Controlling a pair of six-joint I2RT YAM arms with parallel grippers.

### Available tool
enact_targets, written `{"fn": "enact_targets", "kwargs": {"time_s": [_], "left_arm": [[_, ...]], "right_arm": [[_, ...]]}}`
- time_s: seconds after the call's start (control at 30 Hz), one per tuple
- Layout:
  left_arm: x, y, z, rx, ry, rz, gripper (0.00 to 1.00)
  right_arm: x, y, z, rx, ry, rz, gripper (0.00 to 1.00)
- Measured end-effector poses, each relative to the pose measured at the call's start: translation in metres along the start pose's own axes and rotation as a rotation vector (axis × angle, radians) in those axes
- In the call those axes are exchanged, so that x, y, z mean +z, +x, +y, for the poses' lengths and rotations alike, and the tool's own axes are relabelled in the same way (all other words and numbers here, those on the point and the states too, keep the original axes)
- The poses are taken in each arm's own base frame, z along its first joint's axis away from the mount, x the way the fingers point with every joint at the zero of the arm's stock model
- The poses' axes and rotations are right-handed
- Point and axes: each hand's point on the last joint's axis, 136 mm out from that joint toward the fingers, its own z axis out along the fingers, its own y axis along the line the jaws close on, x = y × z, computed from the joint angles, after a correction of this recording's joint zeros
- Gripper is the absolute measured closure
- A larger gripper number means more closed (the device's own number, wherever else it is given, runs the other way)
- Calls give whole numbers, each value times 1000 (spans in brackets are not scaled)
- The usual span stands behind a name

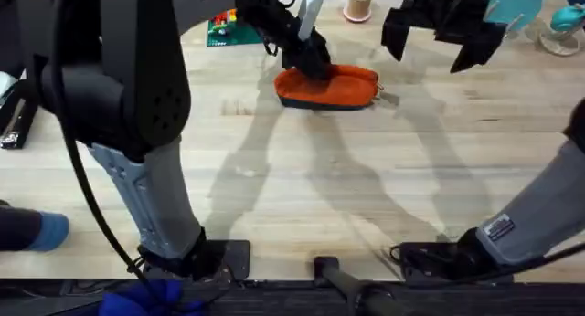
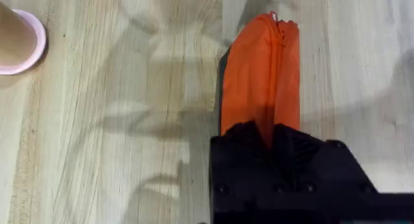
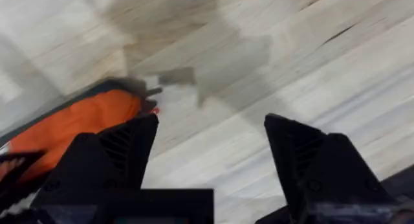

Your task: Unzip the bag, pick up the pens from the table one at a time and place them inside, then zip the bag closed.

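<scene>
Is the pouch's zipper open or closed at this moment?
Closed along the stretch in view: in the left wrist view the orange pouch shows its zipper as a tight seam, no gap. The left gripper hides the near end.

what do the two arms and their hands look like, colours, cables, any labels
Both arms have light grey lower links and bulky matte black joint housings on black base mounts. A black cable trails down the left arm. The right arm carries a small white label with dark print. The left hand and right hand are black, with chunky angular fingers.

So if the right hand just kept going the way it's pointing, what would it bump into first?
Probably bare table: the right hand is open, its fingers pointing at wood just beside the bag. Depth is hard to judge.
</scene>
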Motion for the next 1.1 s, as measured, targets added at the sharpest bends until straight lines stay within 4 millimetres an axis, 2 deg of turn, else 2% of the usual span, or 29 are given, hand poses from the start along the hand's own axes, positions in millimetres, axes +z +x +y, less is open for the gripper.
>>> {"fn": "enact_targets", "kwargs": {"time_s": [0.33, 0.77, 0.87, 0.97, 1.1], "left_arm": [[0, 0, 0, 0, 0, 1, 958], [0, 0, 0, 0, -1, 2, 958], [0, 0, 0, 0, -1, 2, 958], [0, 0, 0, 1, -1, 2, 958], [0, 0, 0, 1, -1, 3, 959]], "right_arm": [[-54, 7, -11, 7, -295, 40, 9], [-78, 5, -26, -4, -532, 102, 9], [-80, 7, -36, 7, -549, 96, 9], [-73, 11, -48, 34, -571, 98, 9], [-57, 6, -47, 62, -686, 54, 9]]}}
